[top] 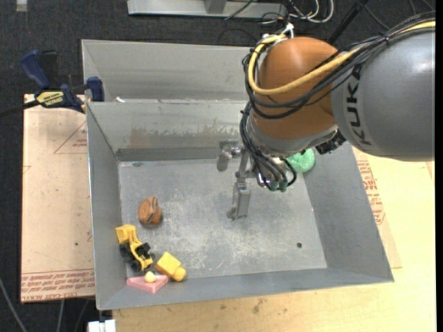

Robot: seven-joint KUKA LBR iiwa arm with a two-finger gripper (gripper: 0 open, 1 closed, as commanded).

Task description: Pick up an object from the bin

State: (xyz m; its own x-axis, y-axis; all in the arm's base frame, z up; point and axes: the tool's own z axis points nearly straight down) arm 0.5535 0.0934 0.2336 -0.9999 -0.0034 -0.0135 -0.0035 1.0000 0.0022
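Well, gripper (239, 207) over bin (277, 237) ctr.

Bin (104, 178), near-left corner: toy digger (133, 246), block (171, 265) right of it, flat wedge (147, 282) before both. Rounded lump (150, 211) just behind the digger. Soft item (303, 161) far right, partly under arm (297, 95).

The one marking I can read from my station is the maker's name on the arm (391, 95). It is printed in black capitals on the grey casing of the big link at the right of the camera view, just beside the orange cover (297, 81). The word is turned on its side and runs up and down. I make out K, U, K plainly, and the upper end of the word slips under the cables (346, 54) that cross the casing.
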